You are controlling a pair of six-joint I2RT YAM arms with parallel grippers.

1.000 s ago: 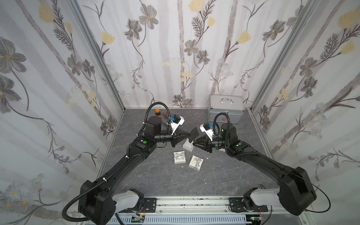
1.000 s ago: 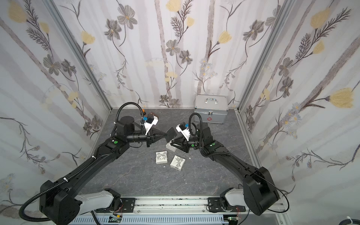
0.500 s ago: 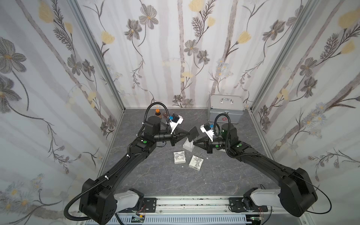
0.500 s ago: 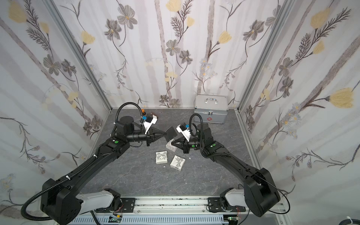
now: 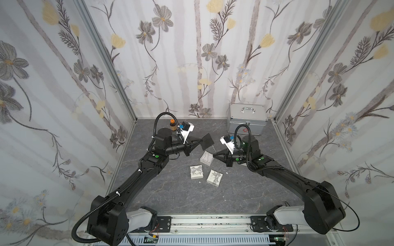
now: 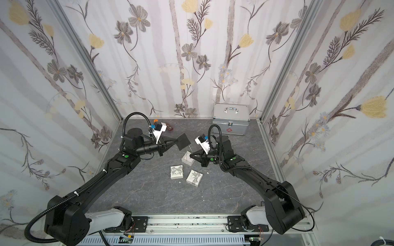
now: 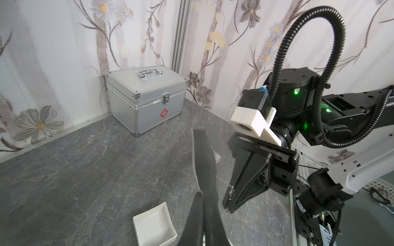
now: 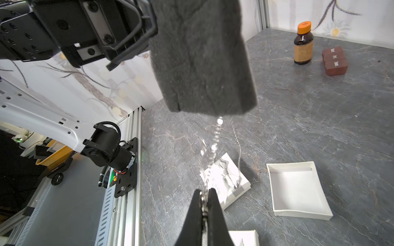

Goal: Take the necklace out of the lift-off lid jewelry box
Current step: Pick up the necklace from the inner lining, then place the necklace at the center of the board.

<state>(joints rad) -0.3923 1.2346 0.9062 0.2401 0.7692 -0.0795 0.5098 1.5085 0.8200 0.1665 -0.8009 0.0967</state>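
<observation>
Necklace point(image 8: 215, 144): a fine silvery chain, out of the box and up in the air, stretched from the lower edge of a dark felt-like pad point(image 8: 202, 59) down to the right gripper point(image 8: 204, 191). Right gripper pressed fully together, the chain pinched between its tips. Pad clamped at one edge by the left gripper point(image 5: 199, 141), closed tight on it and holding it tilted above the table point(image 5: 170, 198).

On the table, the open white jewelry box point(image 8: 296, 191), its white inside facing up. Nearer, side by side, two small white boxes with a grey bow print point(image 5: 196, 172) point(image 5: 215, 177); small print under the bows, too fine to read.

At the far right, a silver case point(image 7: 145, 100) with a handle, a latch and a red cross-shaped mark on the front. At the far left, a brown bottle point(image 8: 303, 42) with an orange cap and an orange label, text not readable. Just beside it, a brown pill holder point(image 8: 334, 61) with three lids, white letters on each, too blurred to be sure of.

Both arms reaching from the near rail toward the middle, grippers raised, tips facing each other and apart.
</observation>
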